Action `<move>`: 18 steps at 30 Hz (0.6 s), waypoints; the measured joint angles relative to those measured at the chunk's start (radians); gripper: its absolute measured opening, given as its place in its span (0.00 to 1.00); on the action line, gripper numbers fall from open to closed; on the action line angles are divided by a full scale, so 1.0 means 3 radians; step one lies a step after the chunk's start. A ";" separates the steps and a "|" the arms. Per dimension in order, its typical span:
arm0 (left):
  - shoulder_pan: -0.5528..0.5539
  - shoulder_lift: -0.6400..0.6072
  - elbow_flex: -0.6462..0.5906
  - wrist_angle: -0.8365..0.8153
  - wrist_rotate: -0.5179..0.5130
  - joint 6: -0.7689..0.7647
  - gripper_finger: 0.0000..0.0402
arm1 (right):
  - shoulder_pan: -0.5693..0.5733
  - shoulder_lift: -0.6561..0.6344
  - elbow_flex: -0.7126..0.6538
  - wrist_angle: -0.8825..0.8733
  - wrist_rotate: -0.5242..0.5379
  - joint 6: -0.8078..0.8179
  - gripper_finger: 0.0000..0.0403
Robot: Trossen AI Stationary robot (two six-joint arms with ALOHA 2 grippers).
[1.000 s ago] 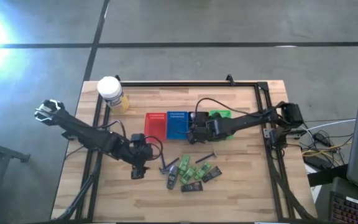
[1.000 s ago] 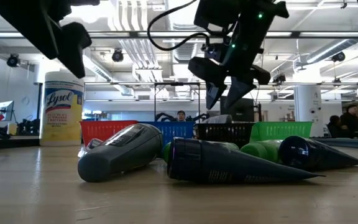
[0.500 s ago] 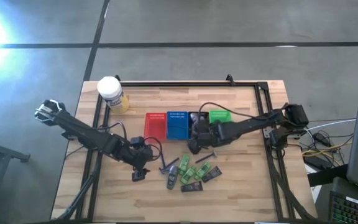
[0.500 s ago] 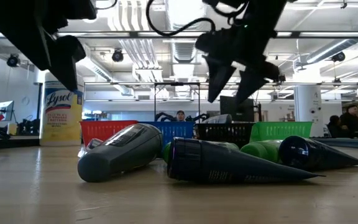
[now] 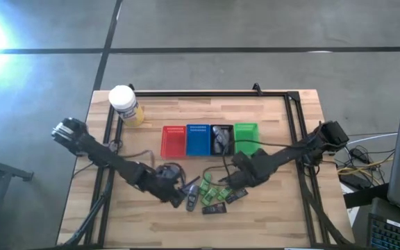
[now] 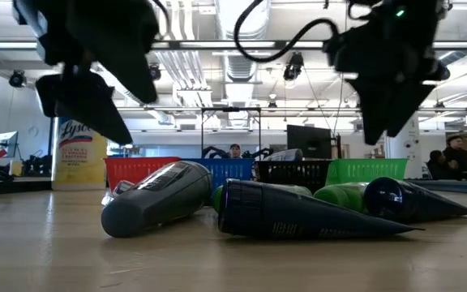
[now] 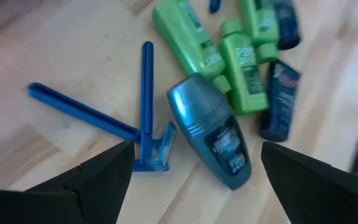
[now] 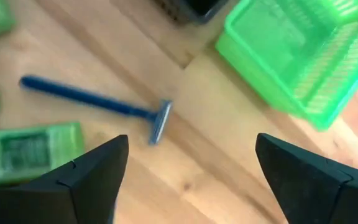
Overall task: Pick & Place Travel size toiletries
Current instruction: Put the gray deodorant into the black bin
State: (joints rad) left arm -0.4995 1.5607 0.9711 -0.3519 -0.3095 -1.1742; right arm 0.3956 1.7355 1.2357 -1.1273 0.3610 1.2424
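- On the bench (image 5: 269, 118), at the 10 o'clock corner in the high view, stands one yellow jar (image 5: 125, 105) with a white cap.
- One row of four baskets sits near the bench's middle: red basket (image 5: 173, 141), blue basket (image 5: 198, 139), black basket (image 5: 221, 137), green basket (image 5: 246, 134). The black one has something pale in it; the other three look bare inside.
- The toiletries lie in one cluster at 6 o'clock from the baskets.
- Left wrist view count: two blue razors (image 7: 143, 99) with crossed handles, one grey-blue oval deodorant (image 7: 211, 130), three bright green tubes (image 7: 240, 61), and two dark blue tubes (image 7: 279, 99).
- Right wrist view adds a third razor (image 8: 95, 100), lying alone on bare wood between the cluster and the green basket, plus a green tube (image 8: 28, 152) at that view's edge.
- Left gripper (image 5: 175, 192) hovers at the cluster's 9 o'clock edge, over the crossed razors and the deodorant; its jaws stand wide apart, holding and touching nothing.
- Right gripper (image 5: 229, 178) hovers at the cluster's 1 o'clock edge, above the lone razor; its jaws are likewise spread wide and empty, clear of the bench.
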 joint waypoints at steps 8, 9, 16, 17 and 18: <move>-0.0007 0.0799 0.0898 -0.0715 0.0203 -0.0241 0.88 | 0.0141 -0.0124 0.0001 0.0021 0.0040 0.0139 0.90; -0.0011 0.0889 0.1007 -0.0832 0.0250 -0.0266 0.88 | 0.0155 -0.0143 -0.0002 0.0016 0.0078 0.0124 0.90; -0.0049 0.1392 0.1482 -0.0996 0.0482 -0.0408 0.88 | 0.0178 -0.0241 -0.0011 0.0007 0.0235 0.0122 0.90; -0.0050 0.1455 0.1525 -0.1017 0.0483 -0.0459 0.88 | 0.0178 -0.0244 -0.0013 0.0010 0.0275 0.0123 0.90; -0.0050 0.1505 0.1556 -0.1015 0.0483 -0.0509 0.88 | 0.0178 -0.0245 -0.0015 0.0010 0.0290 0.0115 0.90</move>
State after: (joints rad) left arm -0.5144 2.0123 1.4379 -0.6563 -0.1646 -1.3267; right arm 0.4488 1.6619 1.2313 -1.1244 0.4480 1.2769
